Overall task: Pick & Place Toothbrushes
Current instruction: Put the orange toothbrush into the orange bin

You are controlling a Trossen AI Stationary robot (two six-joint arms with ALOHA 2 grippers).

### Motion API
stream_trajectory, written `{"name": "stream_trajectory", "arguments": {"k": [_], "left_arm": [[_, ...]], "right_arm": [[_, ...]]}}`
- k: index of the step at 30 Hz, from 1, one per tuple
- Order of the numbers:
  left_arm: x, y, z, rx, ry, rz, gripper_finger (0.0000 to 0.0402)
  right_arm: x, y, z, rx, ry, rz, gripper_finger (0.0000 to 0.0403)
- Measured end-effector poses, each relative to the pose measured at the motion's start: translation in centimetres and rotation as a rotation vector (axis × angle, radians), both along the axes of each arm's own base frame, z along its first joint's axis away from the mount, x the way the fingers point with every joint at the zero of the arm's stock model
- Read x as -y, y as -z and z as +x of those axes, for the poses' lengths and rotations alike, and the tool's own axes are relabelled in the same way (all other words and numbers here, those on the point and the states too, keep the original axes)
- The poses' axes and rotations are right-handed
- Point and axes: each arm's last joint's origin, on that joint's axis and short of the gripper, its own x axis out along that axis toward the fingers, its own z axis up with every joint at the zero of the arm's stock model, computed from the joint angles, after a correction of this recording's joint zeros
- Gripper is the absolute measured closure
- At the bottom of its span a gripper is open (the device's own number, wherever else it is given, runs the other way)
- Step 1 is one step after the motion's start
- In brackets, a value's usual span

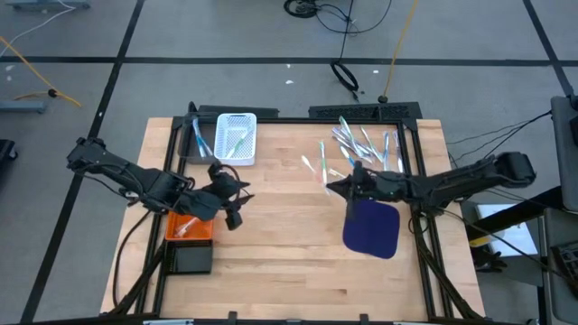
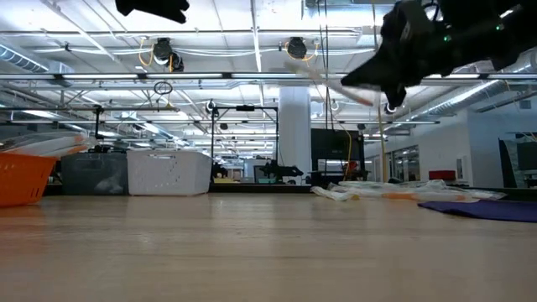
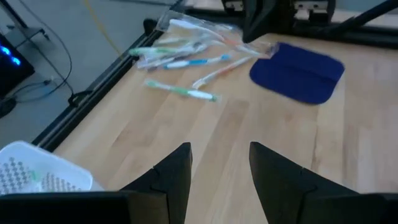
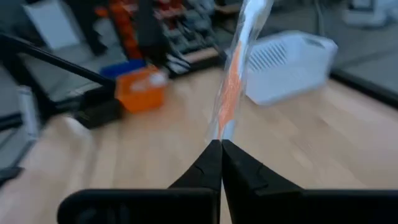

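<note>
Held toothbrush (image 4: 233, 93): we see a thin, clear-wrapped stick with an orange streak, rising from the fingertips.
Right gripper (image 4: 221, 144): we find its fingers pinched together on that brush's lower end, lifted above the table (image 1: 289, 230) near the blue cloth (image 1: 372, 227).
Loose toothbrushes (image 1: 366, 144): we count several white, green and blue sticks scattered behind the right gripper.
White basket (image 1: 236, 137): we see one brush inside.
Left gripper (image 3: 217, 177): we see it partly open and empty, near the orange bin (image 1: 190, 227).
</note>
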Motion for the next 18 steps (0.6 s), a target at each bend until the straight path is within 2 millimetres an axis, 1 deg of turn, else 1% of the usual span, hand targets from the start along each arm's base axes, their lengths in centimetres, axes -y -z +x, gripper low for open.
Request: {"name": "stream_trajectory", "arguments": {"k": [5,9,14,18], "left_arm": [[0.2,-0.7,0.6,0.064,0.035,0.028,0.0238],[0.5,-0.3,1.5,0.165,0.078,0.038,0.0238],[0.1,1.0,2.6,0.378,0.165,0.038,0.0238],[-0.7,1.9,2.8,0.574,0.234,0.021,0.0238]], "right_arm": [[-1.3,-1.1,0.1,0.109,-0.07,-0.064,0.0403],[-2.3,-1.9,0.0,0.185,-0.115,-0.096,0.0403],[-3.3,-2.5,-0.2,0.24,-0.161,-0.125,0.0403],[-3.8,-2.7,-0.2,0.276,-0.18,-0.137,0.0403]]}}
